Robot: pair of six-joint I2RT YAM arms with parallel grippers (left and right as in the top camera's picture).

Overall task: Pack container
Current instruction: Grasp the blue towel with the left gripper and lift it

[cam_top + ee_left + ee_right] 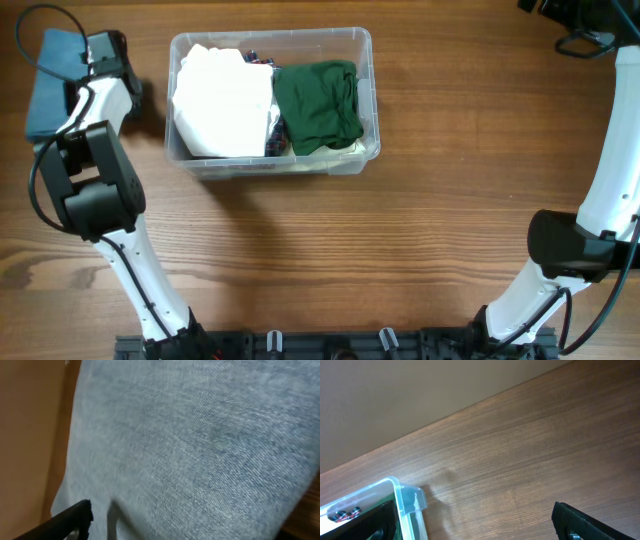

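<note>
Observation for your record: the container [275, 166] stands on the wooden table [400, 230], toward the far side and left of centre, upright and open at the top. Inside it a folded white cloth [222, 100] fills the left part and a dark green cloth [318, 102] lies in the right part, the two touching. A small dark patterned item [258, 57] shows between them at the far wall; what it is cannot be made out.

Your left gripper [105, 50] sits at the far left corner of the table, over a blue-grey denim cloth [48, 85] that lies well apart from the container. In the left wrist view the denim fills the frame and only one black fingertip [75, 517] shows, so you cannot tell whether that claw is apart or together.

Your right gripper [475, 510] is at the far right corner, its fingers spread wide with nothing between them. One corner of the container shows at the lower left of its view.
</note>
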